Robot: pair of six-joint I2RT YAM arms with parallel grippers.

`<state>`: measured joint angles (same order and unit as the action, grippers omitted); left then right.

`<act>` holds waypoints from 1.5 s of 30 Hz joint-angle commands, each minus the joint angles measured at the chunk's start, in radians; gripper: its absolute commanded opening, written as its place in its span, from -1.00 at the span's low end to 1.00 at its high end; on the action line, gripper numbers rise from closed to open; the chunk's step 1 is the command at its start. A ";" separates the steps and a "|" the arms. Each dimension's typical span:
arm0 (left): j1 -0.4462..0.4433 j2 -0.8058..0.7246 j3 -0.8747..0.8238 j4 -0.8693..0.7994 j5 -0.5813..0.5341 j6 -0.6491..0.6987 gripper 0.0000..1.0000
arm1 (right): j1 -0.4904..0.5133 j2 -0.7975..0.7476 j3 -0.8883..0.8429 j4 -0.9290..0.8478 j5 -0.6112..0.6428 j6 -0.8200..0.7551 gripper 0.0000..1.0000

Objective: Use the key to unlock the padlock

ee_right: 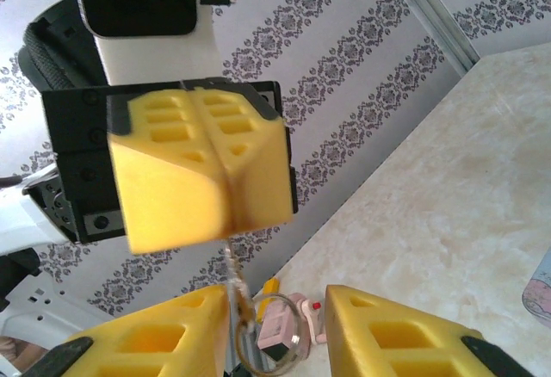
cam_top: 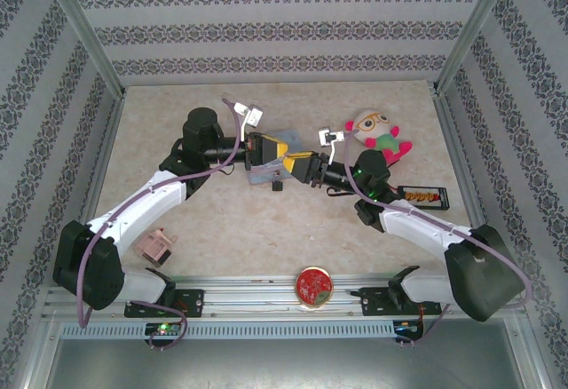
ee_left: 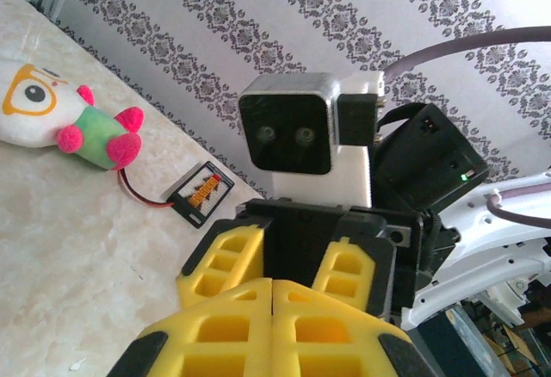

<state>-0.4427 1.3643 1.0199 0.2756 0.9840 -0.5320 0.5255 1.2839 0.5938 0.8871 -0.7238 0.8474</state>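
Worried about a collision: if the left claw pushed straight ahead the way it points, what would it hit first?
The right claw, which faces it head-on and looks very close. The exact gap between them is unclear.

txt/labels: none legible | black flat pack (ee_left: pixel 203 193): orange print, too blurry to read | red round tin (cam_top: pixel 314 286): lid print too small to read

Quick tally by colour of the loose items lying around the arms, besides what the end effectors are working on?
Pink: 1, small box
Red: 1, round disc
Black and orange: 1, flat board
Light blue: 1, tin
Multicoloured: 1, plush toy
Total: 5
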 commanded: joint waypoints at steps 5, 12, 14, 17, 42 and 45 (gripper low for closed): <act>0.015 0.002 -0.012 0.066 0.033 -0.025 -1.00 | -0.007 0.018 0.033 0.099 -0.025 0.027 -0.33; 0.019 -0.002 -0.017 0.066 0.028 -0.028 -1.00 | -0.009 0.018 0.040 0.107 -0.032 0.029 -0.41; 0.020 -0.001 -0.017 0.071 0.025 -0.030 -1.00 | -0.009 0.024 0.041 0.113 -0.037 0.034 -0.42; 0.022 -0.001 -0.019 0.080 0.025 -0.038 -1.00 | -0.007 0.036 0.042 0.128 -0.043 0.047 -0.43; 0.047 -0.013 -0.045 0.113 -0.023 -0.078 -1.00 | -0.007 0.080 0.040 0.182 -0.054 0.083 -0.88; 0.054 -0.021 -0.048 0.107 -0.047 -0.080 -1.00 | -0.009 0.078 0.030 0.173 -0.040 0.083 -0.97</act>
<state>-0.4107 1.3640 0.9836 0.3309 0.9745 -0.6025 0.5255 1.3628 0.6193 1.0199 -0.7658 0.9371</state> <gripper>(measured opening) 0.041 0.063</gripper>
